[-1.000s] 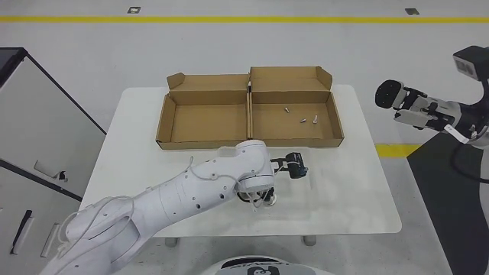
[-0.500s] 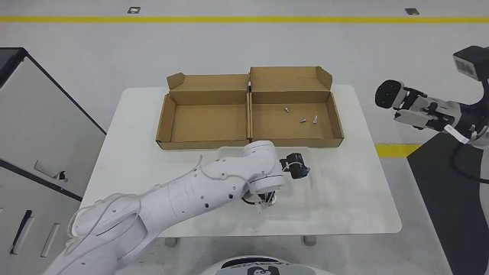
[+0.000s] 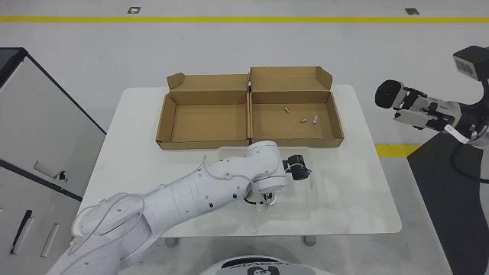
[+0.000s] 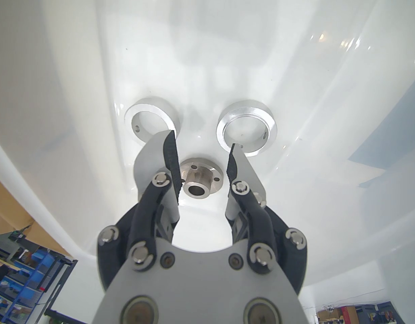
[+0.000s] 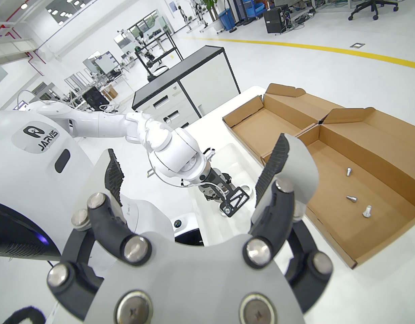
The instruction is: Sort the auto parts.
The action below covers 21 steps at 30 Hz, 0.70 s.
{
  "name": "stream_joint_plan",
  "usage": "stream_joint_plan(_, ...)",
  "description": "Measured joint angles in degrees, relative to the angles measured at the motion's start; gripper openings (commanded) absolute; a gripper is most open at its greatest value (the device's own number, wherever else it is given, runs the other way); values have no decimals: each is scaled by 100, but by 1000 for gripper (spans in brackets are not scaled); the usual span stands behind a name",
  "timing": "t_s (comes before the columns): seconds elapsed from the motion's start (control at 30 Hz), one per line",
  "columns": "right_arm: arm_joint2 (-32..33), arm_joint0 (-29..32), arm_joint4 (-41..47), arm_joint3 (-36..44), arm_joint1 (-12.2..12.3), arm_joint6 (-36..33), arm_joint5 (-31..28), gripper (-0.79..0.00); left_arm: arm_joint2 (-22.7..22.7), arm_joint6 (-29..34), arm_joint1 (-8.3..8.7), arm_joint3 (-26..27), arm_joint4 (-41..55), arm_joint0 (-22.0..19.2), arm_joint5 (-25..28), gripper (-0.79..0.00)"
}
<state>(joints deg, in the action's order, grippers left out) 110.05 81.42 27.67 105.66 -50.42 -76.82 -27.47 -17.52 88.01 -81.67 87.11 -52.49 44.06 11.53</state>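
My left gripper (image 4: 200, 156) is open, low inside a white tray (image 4: 75, 79). Its two fingers straddle a small flanged metal hub (image 4: 201, 181) that lies on the tray floor. Just beyond the fingertips lie two aluminium rings, one (image 4: 152, 121) and another (image 4: 247, 127). In the top view the left arm (image 3: 256, 169) covers the tray (image 3: 228, 153) at the table's front middle. My right gripper (image 5: 195, 150) is open and holds nothing, hanging off the table's right side (image 3: 405, 105). From there the left gripper (image 5: 232, 200) shows over the tray.
Two open cardboard boxes stand side by side at the back of the white table (image 3: 344, 191). The left box (image 3: 205, 122) holds nothing; the right box (image 3: 328, 114) holds three bolts (image 3: 303, 119). A light grey cabinet (image 3: 38, 122) stands left of the table.
The left arm has shifted slightly to the right and lower over the tray. The right arm has kept still.
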Motion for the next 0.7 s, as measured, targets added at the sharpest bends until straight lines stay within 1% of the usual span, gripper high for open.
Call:
stream_joint_plan(0.27, 0, 0, 0, 0, 0, 0, 0, 0, 46, -1, -21, 49, 100, 47, 135, -459)
stream_joint_plan(0.4, 0, 0, 0, 0, 0, 0, 0, 0, 26, -1, -18, 93, 125, 71, 190, -486)
stream_joint_plan(0.7, 0, 0, 0, 0, 0, 0, 0, 0, -4, -100, -57, -104, 184, 90, 338, -517)
